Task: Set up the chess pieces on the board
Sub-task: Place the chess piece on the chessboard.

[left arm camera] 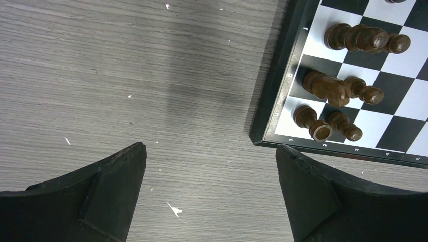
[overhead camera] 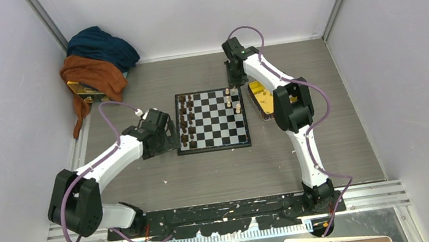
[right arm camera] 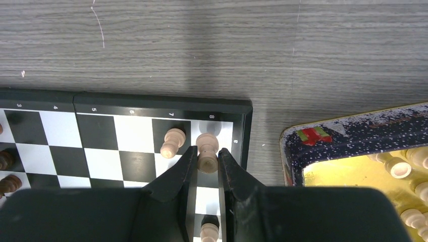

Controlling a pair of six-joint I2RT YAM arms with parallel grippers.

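The board (overhead camera: 216,127) lies mid-table, with dark brown pieces (overhead camera: 187,121) in two columns along its left side. Three light-tan pieces (overhead camera: 229,102) stand near its far right corner. My right gripper (right arm camera: 206,155) is shut on a light-tan piece (right arm camera: 207,150) over the corner square of the board (right arm camera: 131,133). A second tan piece (right arm camera: 171,142) stands just left of it, and a third (right arm camera: 209,232) stands on the board beyond the fingers, farther from the camera. My left gripper (left arm camera: 209,148) is open and empty over bare table beside the board's near left corner (left arm camera: 282,116).
A shiny yellow tray (right arm camera: 348,146) holding several tan pieces (right arm camera: 398,167) sits right of the board, also seen in the top view (overhead camera: 261,101). Blue and orange cloths (overhead camera: 96,58) lie heaped in the far left corner. Dark pieces (left arm camera: 343,91) stand close to my left gripper.
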